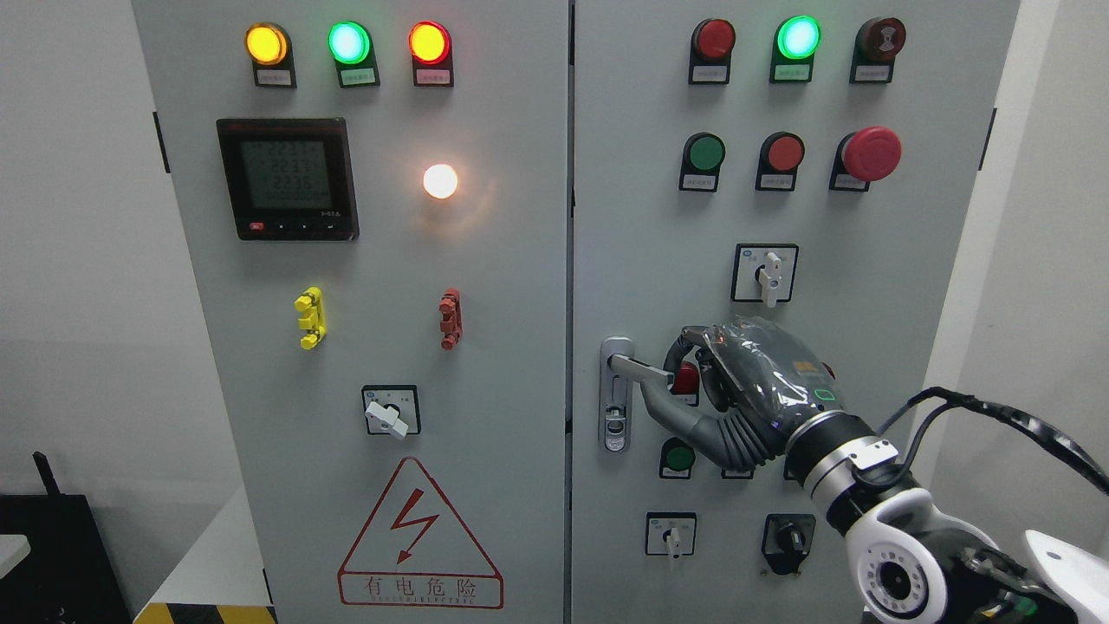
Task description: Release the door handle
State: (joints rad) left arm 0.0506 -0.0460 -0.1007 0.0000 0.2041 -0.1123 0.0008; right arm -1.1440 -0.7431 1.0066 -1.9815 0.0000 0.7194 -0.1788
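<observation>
The grey door handle point(617, 394) sits on the left edge of the cabinet's right door point(641, 217). Its metal lever point(639, 369) is swung out to the right, roughly level. My right hand point(667, 380), dark grey and wrapped in clear film, comes in from the lower right. Its fingers point(678, 347) curl over the lever's free end and the thumb point(663, 409) lies just under it, so the hand is closed around the lever. The left arm is out of view.
The two-door grey electrical cabinet fills the view. Around my hand are a rotary switch point(766, 274), a red button point(686, 380) partly hidden behind the fingers, a green button point(678, 457) and lower switches point(671, 536). A black cable point(996, 412) loops from my forearm.
</observation>
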